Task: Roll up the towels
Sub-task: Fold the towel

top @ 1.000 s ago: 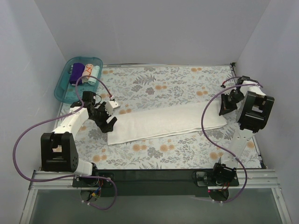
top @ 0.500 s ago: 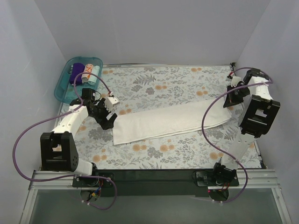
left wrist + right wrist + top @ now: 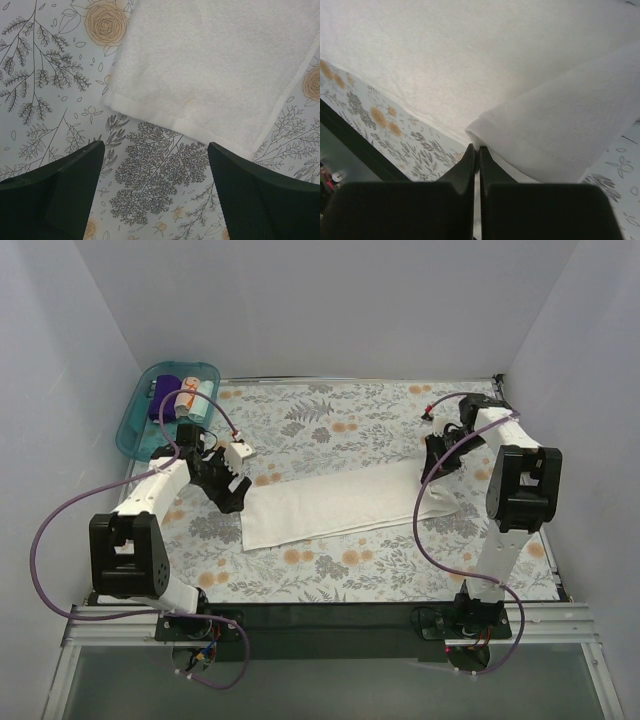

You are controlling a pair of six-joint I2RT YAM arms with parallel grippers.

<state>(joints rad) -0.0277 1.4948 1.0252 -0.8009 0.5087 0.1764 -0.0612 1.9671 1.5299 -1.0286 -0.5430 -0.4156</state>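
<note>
A long white towel (image 3: pixel 335 503) lies across the floral sheet. My right gripper (image 3: pixel 437 464) is shut on the towel's right end and holds it folded back over the rest; in the right wrist view the pinched fold (image 3: pixel 545 135) sits just above my gripper (image 3: pixel 477 150). My left gripper (image 3: pixel 232 502) is open and empty at the towel's left end; in the left wrist view it (image 3: pixel 155 165) hovers just short of the towel's end (image 3: pixel 210 75). A dark purple towel (image 3: pixel 166 397), a white-orange roll (image 3: pixel 184 394) and a pale teal roll (image 3: pixel 203 395) lie in the tray.
The teal plastic tray (image 3: pixel 132 428) stands at the far left corner. The floral sheet (image 3: pixel 340 420) covers the table. White walls close in on three sides. A dark rail (image 3: pixel 330 618) runs along the near edge.
My right gripper has moved left and inward, carrying the towel's right end back over the towel. The towel's visible length is shorter. My left gripper has shifted only slightly.
</note>
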